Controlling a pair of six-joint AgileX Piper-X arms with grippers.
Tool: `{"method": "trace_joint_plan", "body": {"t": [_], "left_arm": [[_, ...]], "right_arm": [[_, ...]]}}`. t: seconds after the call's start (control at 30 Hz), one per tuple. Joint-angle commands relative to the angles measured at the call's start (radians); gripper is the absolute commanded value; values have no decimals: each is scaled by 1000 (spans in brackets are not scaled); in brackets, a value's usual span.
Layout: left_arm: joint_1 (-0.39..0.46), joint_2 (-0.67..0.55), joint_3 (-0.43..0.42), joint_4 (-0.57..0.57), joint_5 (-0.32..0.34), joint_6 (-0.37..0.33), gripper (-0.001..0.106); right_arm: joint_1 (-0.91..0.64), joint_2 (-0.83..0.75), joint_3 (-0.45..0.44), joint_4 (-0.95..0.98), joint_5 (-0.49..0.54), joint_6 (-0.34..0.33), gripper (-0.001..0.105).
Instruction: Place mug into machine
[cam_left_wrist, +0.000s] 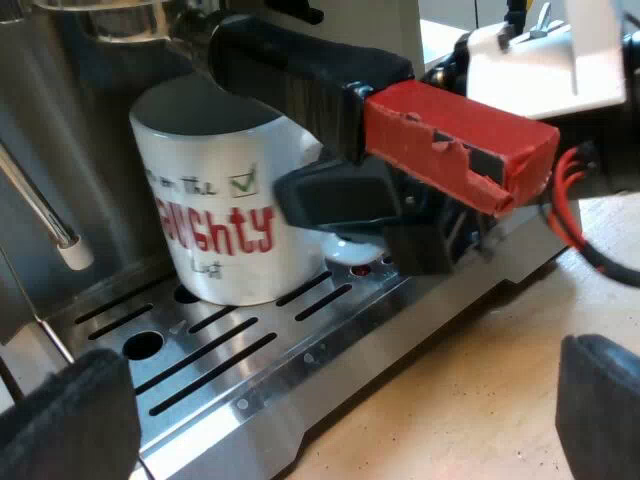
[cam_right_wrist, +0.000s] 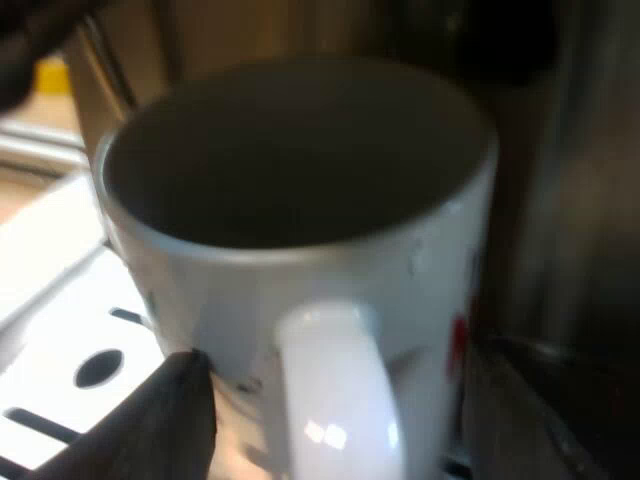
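White mug (cam_left_wrist: 215, 215) stands upright on the drip tray (cam_left_wrist: 250, 345) of the espresso machine (cam_left_wrist: 70, 110), beneath the locked holder (cam_left_wrist: 455, 135) to catch coffee; my right gripper (cam_right_wrist: 335, 385) straddles its handle (cam_right_wrist: 345, 430), fingers apart, not gripping, while my left gripper (cam_left_wrist: 335, 420) hangs spread and empty

A coffee-making corner, kitchen-like. Ahead of the left tool (cam_left_wrist: 340, 420) stands a stainless espresso machine (cam_left_wrist: 70, 120) with a slotted steel drip tray (cam_left_wrist: 230, 370) and a steam wand (cam_left_wrist: 40, 215), and a printed mug (cam_left_wrist: 225, 220) sits on the tray. Beneath the tool lies a pale wooden desk (cam_left_wrist: 470, 390). Whether this is a home, office or lab cannot be told.
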Motion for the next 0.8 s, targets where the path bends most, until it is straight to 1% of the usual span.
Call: {"method": "trace_joint_plan", "body": {"t": [0.03, 0.1, 0.17, 0.2, 0.27, 0.33, 0.47, 0.6, 0.63, 0.7, 0.73, 0.8], "left_arm": [[-4, 0, -16, -9, 6, -5, 85], [-4, 0, -32, 2, 6, -5, 85], [-4, 0, -67, 52, 6, -5, 85], [-4, 0, -78, 68, 6, -5, 85], [-4, -2, -118, 134, 6, -5, 85], [-4, -2, -147, 174, 6, -2, 85], [-4, -5, -203, 233, 6, -2, 85], [-4, -36, -244, 263, 6, -2, 85], [-4, -50, -257, 278, 6, -2, 85], [-4, -76, -273, 304, 6, -2, 85], [-4, -99, -283, 322, 6, -2, 85], [-4, -134, -299, 345, 8, -2, 85]], "right_arm": [[9, -68, -6, 172, 33, -3, 55], [21, -105, -3, 253, 37, -3, 55], [39, -169, 18, 316, 42, -3, 55], [42, -181, 28, 319, 39, -3, 55], [72, -252, 66, 330, 40, -3, 55], [93, -313, 86, 364, 46, -3, 55], [167, -441, 114, 468, 118, -3, 55], [222, -544, 115, 526, 131, -3, 55], [240, -575, 115, 531, 148, -3, 55], [267, -612, 115, 532, 184, -3, 52], [284, -638, 115, 532, 206, -3, 47], [306, -676, 115, 532, 213, -3, 37]]}}
